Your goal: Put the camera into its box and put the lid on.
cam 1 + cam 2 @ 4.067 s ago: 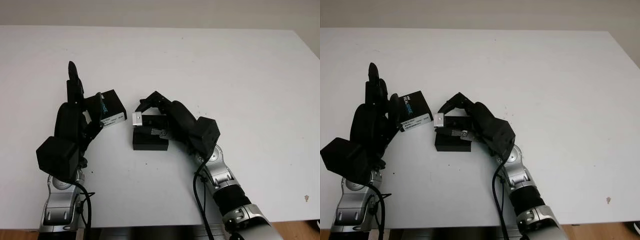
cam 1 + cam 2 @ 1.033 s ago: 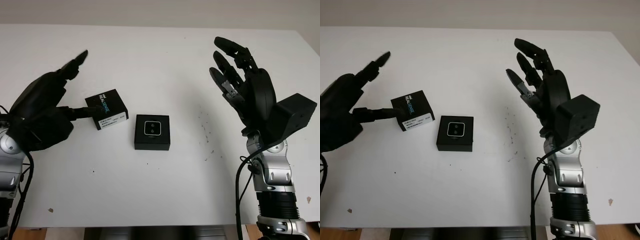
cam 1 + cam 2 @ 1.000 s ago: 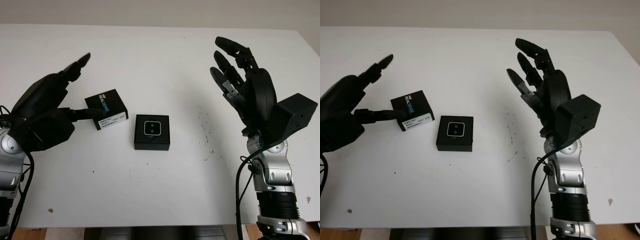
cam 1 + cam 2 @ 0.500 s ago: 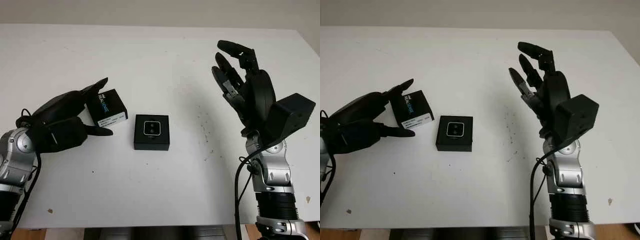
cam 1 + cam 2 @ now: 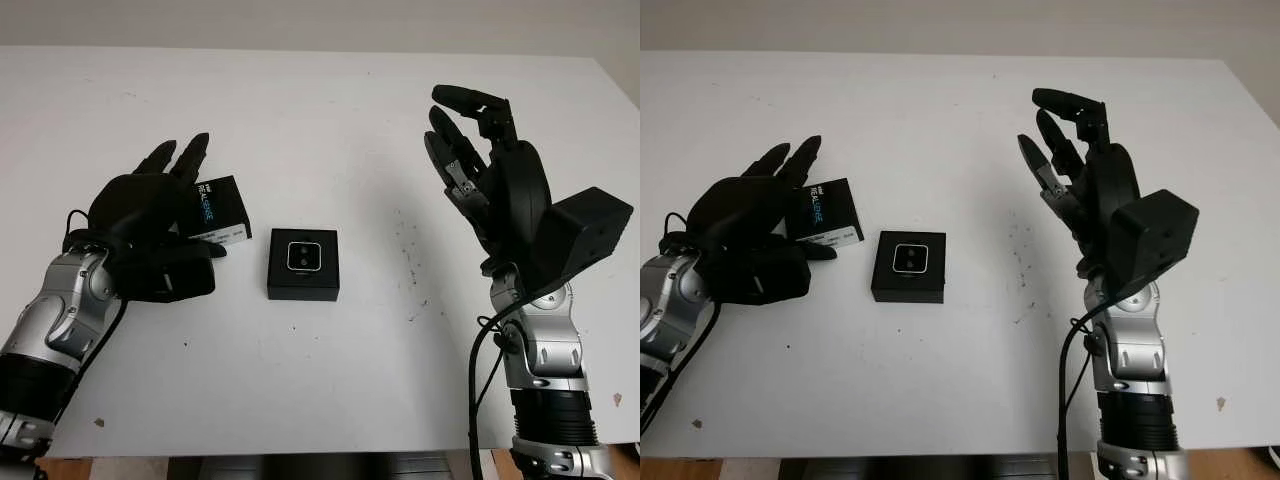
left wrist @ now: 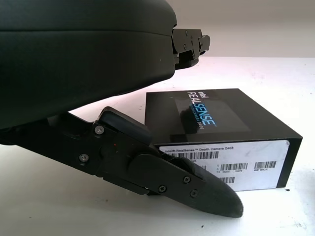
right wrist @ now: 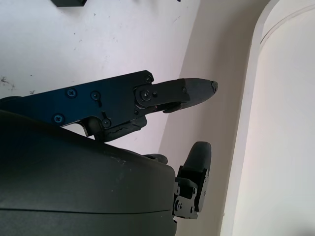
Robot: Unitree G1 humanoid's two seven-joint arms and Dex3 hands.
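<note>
Camera [image 5: 303, 256] seated in its open black box [image 5: 303, 283]; printed lid [image 5: 217, 210] lies beside it.
Left robot hand [image 5: 160, 225] cups the lid ungripped; right robot hand [image 5: 490, 180] raised empty over bare worktop [image 5: 330, 120].

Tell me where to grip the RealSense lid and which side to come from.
Grip the lid across its two short side walls, coming from the robot's left, where the left hand already brackets it: fingers over the far edge, thumb at the labelled near wall. It lies flat, a shallow rectangular block, so opposed walls probably give the surest hold. The right hand is raised and open.
</note>
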